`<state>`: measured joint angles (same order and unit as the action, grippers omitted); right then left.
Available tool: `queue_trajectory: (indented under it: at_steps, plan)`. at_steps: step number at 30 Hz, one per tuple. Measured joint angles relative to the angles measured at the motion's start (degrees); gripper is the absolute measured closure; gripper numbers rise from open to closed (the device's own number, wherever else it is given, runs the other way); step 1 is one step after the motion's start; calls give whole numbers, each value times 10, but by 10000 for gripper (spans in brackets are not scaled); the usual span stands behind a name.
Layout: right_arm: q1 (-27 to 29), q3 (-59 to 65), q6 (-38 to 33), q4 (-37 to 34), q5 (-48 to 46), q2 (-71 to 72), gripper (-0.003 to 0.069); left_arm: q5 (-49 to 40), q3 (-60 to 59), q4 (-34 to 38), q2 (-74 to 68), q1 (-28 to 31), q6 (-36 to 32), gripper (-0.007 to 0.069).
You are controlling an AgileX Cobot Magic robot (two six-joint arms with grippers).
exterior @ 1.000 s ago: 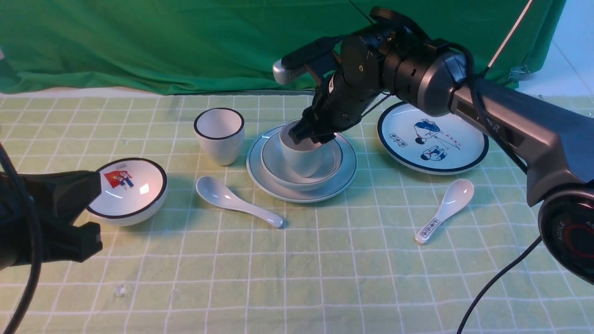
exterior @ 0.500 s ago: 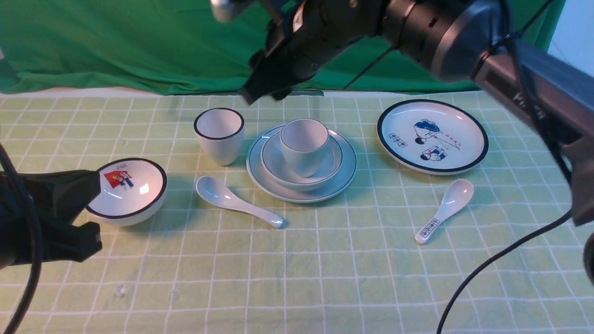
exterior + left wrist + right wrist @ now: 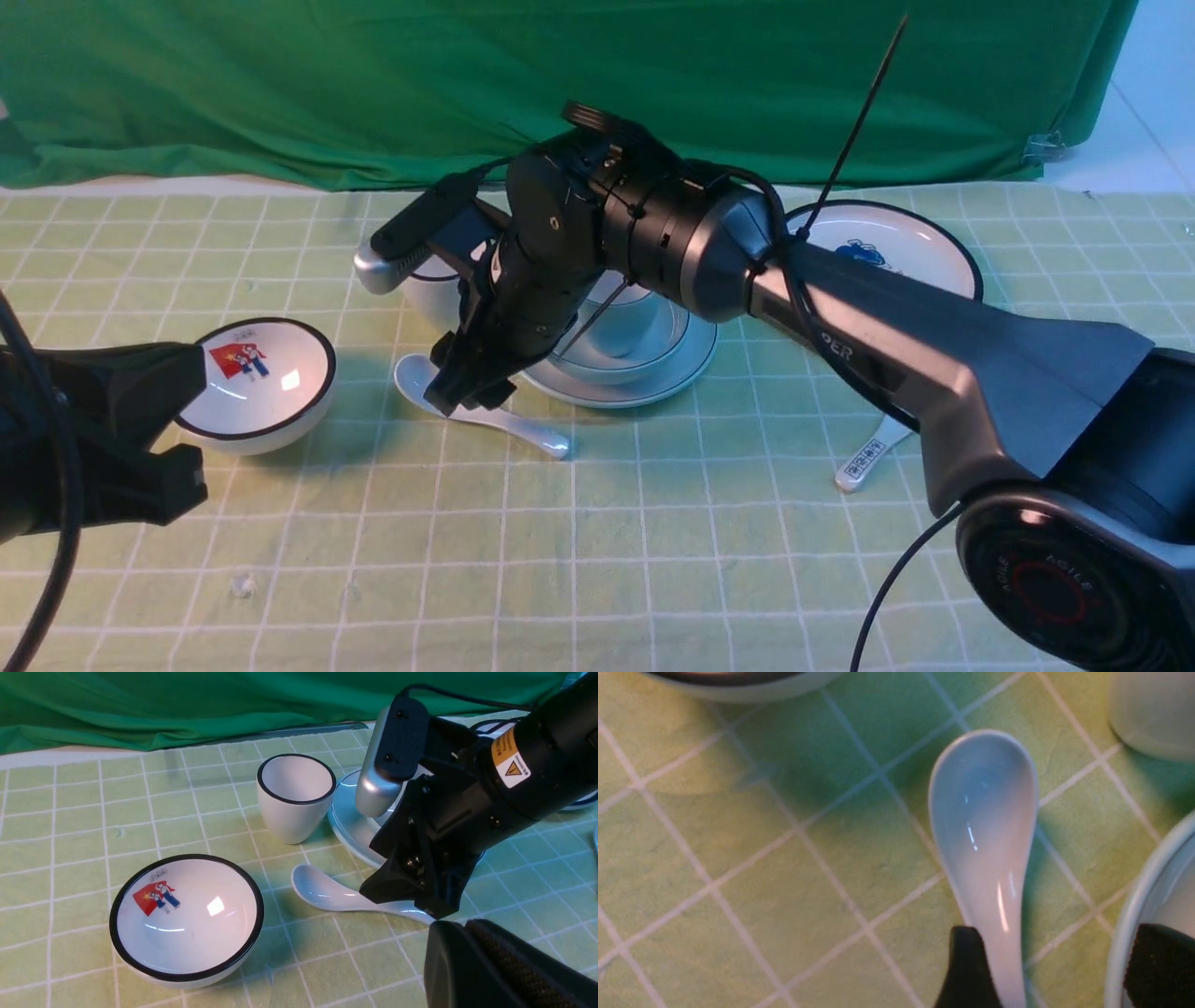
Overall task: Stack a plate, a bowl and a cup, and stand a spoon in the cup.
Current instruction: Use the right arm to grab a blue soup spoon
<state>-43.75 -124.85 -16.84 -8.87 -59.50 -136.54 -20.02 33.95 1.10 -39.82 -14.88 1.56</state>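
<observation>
**Straddling the spoon (image 3: 523, 429) with the right pincer (image 3: 471, 392) spread wide**

Reaching down at the front-left edge of the plate (image 3: 653, 390), jaws well apart, clamped on nothing. Setting one dark fingertip (image 3: 966, 970) just beside the spoon's handle and the other above the plate's rim; cannot tell whether either touches.

Finding the spoon flat on the green-checked worktop (image 3: 653, 560), hollow side up, just in front and to the left of the plate, near its rim. Scoop end farther left, handle running toward the front.

Showing the bowl (image 3: 674, 334) seated on the plate and the cup (image 3: 630, 322) upright inside the bowl, both half hidden behind the right arm (image 3: 934, 345).

Holding the left pincer (image 3: 460, 933) far to the plate's left and nearer the front, fingers pressed together, empty.

Counting four other pieces around the plate:
- Just beside it on the left, a black-rimmed cup (image 3: 294, 798), upright.
- Farther left, a black-rimmed bowl (image 3: 254, 385) with a red picture inside.
- To its right, a black-rimmed plate (image 3: 924, 252) with blue drawings, partly covered by the arm.
- To its front-right, a marked spoon (image 3: 864, 462), only the printed handle end showing.
</observation>
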Motion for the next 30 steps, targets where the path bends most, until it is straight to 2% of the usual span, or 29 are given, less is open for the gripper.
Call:
queue_trajectory:
  at_steps: [9, 12, 14, 19, 26, 30]
  plan:
    - [-9, 0, -5, -1, 8, -31, 183, 1, 0, 2, 0, 0, 0, 610]
    - [-9, 0, -7, -1, 10, -38, 207, 1, 0, 2, 0, 0, 0, 610]
    - [-9, 0, -7, -1, 6, -39, 253, 1, 0, 2, 0, 0, 0, 610]
    - [-10, 0, -7, -2, -36, -39, 479, 1, 0, 12, 0, 0, 0, 610]
    - [-10, 4, 6, -15, -89, -30, 481, -5, 0, 38, 0, 0, 0, 610]
    - [-10, 51, -4, -16, -99, 0, 481, -11, 0, 44, 0, 0, 0, 610]
